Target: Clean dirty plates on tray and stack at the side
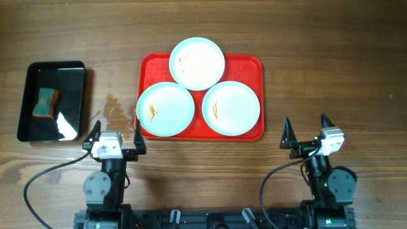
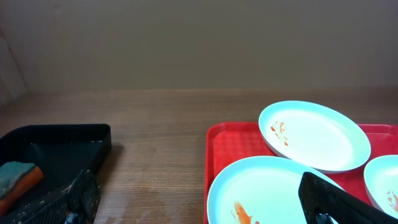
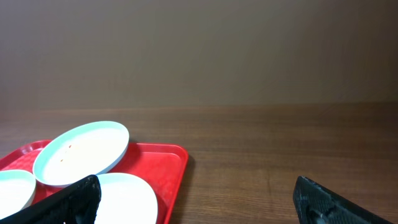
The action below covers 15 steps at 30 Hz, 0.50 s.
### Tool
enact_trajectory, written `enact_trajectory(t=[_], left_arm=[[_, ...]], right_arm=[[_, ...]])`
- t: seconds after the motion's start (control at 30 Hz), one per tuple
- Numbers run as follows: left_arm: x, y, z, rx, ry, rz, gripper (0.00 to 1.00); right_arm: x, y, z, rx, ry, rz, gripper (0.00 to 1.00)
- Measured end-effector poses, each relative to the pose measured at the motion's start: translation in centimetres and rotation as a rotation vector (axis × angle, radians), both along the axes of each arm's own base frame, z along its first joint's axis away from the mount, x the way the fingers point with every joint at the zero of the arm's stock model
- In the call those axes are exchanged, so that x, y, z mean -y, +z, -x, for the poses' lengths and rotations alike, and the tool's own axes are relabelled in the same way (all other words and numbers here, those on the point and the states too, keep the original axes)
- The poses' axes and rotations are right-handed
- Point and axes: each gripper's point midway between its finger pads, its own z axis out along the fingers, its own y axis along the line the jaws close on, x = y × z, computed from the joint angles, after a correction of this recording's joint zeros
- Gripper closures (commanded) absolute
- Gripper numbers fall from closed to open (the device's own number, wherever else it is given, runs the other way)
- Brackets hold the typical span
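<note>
Three pale plates lie on the red tray [image 1: 245,63]: a far plate [image 1: 197,62], a left plate [image 1: 165,109] and a right plate [image 1: 231,107], each with small orange smears. My left gripper [image 1: 115,135] is open and empty, near the table's front edge, just left of the tray's front left corner. My right gripper [image 1: 307,132] is open and empty, to the right of the tray's front right corner. The left wrist view shows the tray [image 2: 225,144], the left plate [image 2: 267,186] and the far plate [image 2: 314,134]. The right wrist view shows the tray [image 3: 165,165] and the far plate [image 3: 81,152].
A black glossy tray [image 1: 68,121] at the left holds a green and orange sponge [image 1: 46,103]; both show in the left wrist view, tray [image 2: 62,146] and sponge [image 2: 18,177]. A faint wet patch [image 1: 114,108] marks the wood between the trays.
</note>
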Motion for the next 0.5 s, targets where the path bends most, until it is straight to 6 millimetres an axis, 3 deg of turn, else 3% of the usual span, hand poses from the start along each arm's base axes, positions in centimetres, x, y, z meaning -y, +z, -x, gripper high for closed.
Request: enact_trajectory(t=[0.5], left_arm=[[-0.33,0.00,0.00,0.000,0.013,0.000,0.00]], right_arm=[[0.00,0.00,0.00,0.000,0.000,0.000,0.00]])
